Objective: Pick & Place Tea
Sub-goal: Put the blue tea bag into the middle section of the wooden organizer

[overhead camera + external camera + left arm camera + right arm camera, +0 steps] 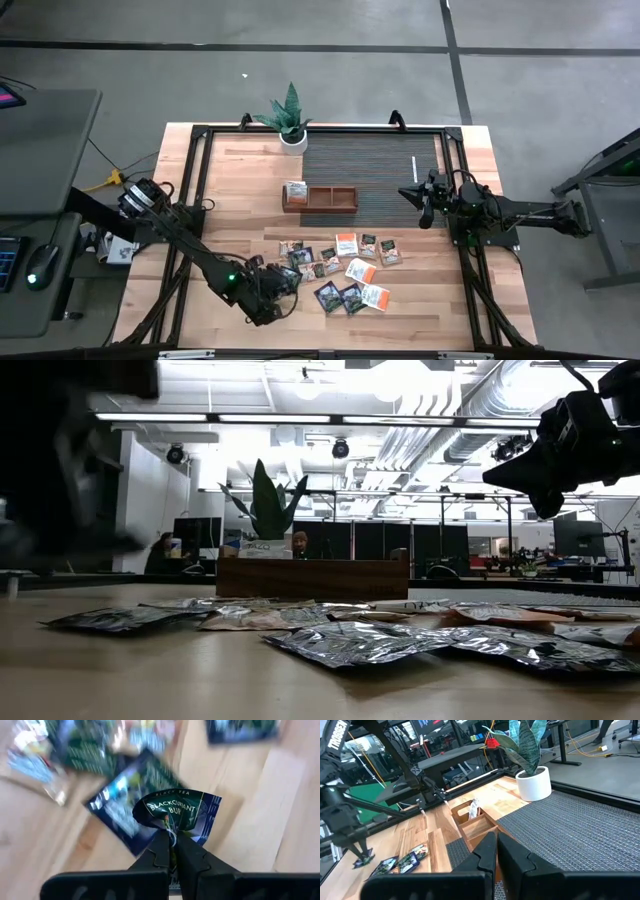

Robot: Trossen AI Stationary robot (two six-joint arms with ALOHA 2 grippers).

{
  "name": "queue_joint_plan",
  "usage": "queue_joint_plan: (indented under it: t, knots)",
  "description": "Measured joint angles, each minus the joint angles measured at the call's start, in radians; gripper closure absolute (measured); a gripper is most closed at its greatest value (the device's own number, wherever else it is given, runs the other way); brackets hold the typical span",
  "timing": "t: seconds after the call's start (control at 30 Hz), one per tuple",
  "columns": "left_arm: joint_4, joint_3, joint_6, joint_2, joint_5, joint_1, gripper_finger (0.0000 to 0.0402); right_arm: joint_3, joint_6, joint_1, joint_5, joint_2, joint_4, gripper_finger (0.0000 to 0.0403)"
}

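Note:
Several flat tea sachets (345, 270), some white-and-orange and some dark green, lie scattered on the wooden table's near middle. My left gripper (173, 840) is over the pile's left end, shut on one dark green sachet (177, 810) labelled black tea. Another dark sachet (120, 802) lies on the table below it. One sachet (295, 190) stands in the left compartment of the brown wooden tray (330, 208). My right gripper (495, 842) waits shut and level over the grey mat (380, 165) at the right, touching nothing. My left gripper pinches the dark green sachet by its middle between its two fingers. The fingers come from above, slanting down. The sachet is curled and bent around the fingertips. In the right wrist view it hangs below the fingers (362, 862), clear of the table.
A potted plant (290, 125) in a white pot stands at the far edge behind the tray. A black frame (200, 135) runs round the table. Bare wood lies between the tray and the pile.

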Motion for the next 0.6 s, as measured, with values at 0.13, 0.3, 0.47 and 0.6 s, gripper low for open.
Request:
queue_joint_plan:
  t: [0.13, 0.3, 0.47, 0.6]
  knots:
    - [-0.103, 0.097, 0.049, 0.000, -0.150, 0.001, 0.0401, 0.000, 0.000, 0.000, 0.000, 0.000, 0.000, 0.0391]
    - [-0.182, 0.197, 0.158, -0.002, -0.343, 0.016, 0.0401, 0.000, 0.000, 0.000, 0.000, 0.000, 0.000, 0.0391]
    - [-0.177, 0.238, 0.270, -0.002, -0.376, 0.091, 0.0401, 0.000, 0.000, 0.000, 0.000, 0.000, 0.000, 0.0391]
    - [-0.141, 0.250, 0.383, -0.002, -0.371, 0.158, 0.0401, 0.000, 0.000, 0.000, 0.000, 0.000, 0.000, 0.0391]
